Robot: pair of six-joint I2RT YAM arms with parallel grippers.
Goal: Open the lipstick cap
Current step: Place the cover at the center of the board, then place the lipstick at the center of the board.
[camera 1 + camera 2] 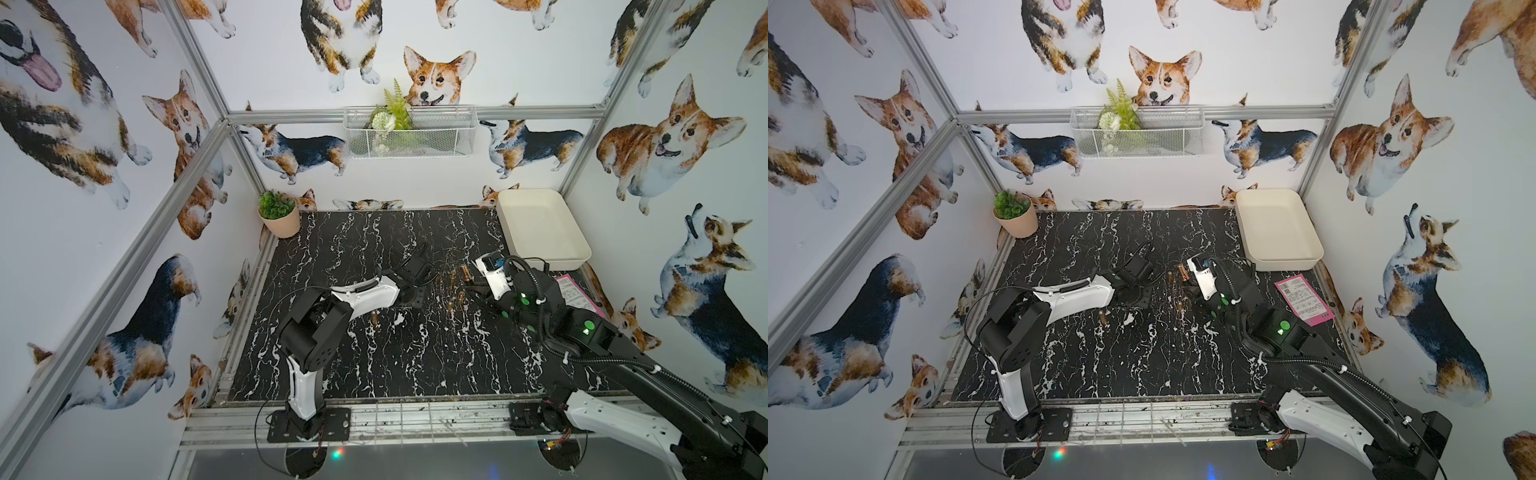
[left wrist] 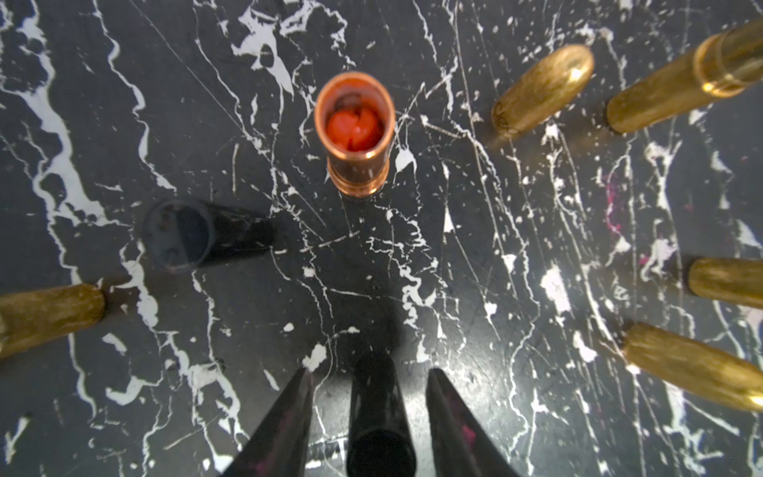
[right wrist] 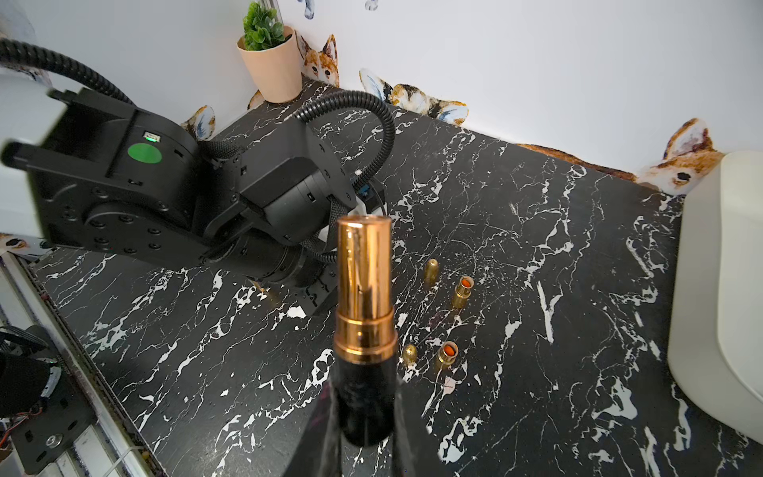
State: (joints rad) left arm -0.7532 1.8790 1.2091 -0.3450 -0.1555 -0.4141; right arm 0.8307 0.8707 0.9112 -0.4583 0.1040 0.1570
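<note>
1. Right claw (image 3: pixel 363 413) gripped the uncapped lipstick (image 3: pixel 363 281) by its black base, above the worktop (image 3: pixel 536 247).
2. Left claw (image 2: pixel 370 373), fingers spread, flanked the black cap (image 2: pixel 377 409), upright on worktop.
3. Best exit, prob.: lift straight up w/o nudging cap or nearby gold tubes (image 2: pixel 541 88).

- The right hand (image 3: pixel 365 396) is dark, blurred and cut by the right wrist view's edge; the lipstick (image 3: pixel 363 289) loses its black base in that blur.
- Of the left hand (image 2: pixel 370 371), the left wrist view shows only two finger ends; the black cap (image 2: pixel 377 413) between them runs off the edge.
- The gold tubes (image 2: pixel 697 367) at that view's borders are cut off.
- The pink paper (image 1: pixel 575 295) lies partly behind the right arm (image 1: pixel 582 328) in a top view.
- On the bench (image 1: pixel 374 353), the tubes are too small in both top views to tell capped from open.
</note>
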